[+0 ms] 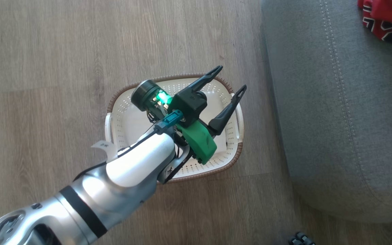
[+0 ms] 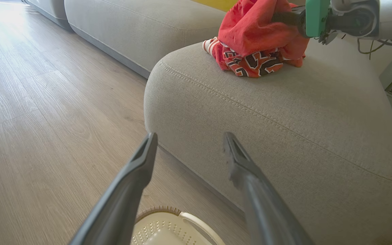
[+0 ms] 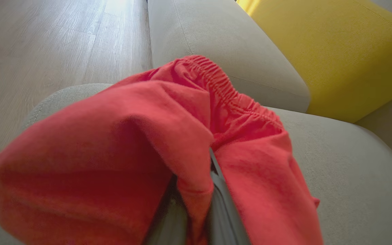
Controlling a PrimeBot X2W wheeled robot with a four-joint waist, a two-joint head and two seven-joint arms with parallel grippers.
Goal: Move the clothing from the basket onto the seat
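The cream basket [image 1: 114, 112] stands on the wood floor with its inside bare, its rim [image 2: 162, 209] showing below my fingers in the left wrist view. My left gripper [image 1: 230, 79] hovers over the basket, open and holding nothing, its fingertips [image 2: 150, 139] aimed at the grey seat [image 2: 284, 119]. On the seat lies the lettered red jersey [image 2: 250, 64]. Just above the jersey hang the plain red shorts [image 2: 254, 27], with my right gripper [image 2: 286, 17] shut on them. The shorts [image 3: 168, 136] drape over my right fingers [image 3: 225, 211] and hide their tips. The clothing [image 1: 386, 20] sits at the seat's [image 1: 335, 119] far corner.
The seat stands directly right of the basket. A second grey cushion [image 2: 141, 23] lies beyond it, and a yellow cushion [image 3: 335, 51] sits behind. Cables [image 2: 369, 47] hang past the seat's far side. Wood floor [image 1: 46, 68] stretches left of the basket.
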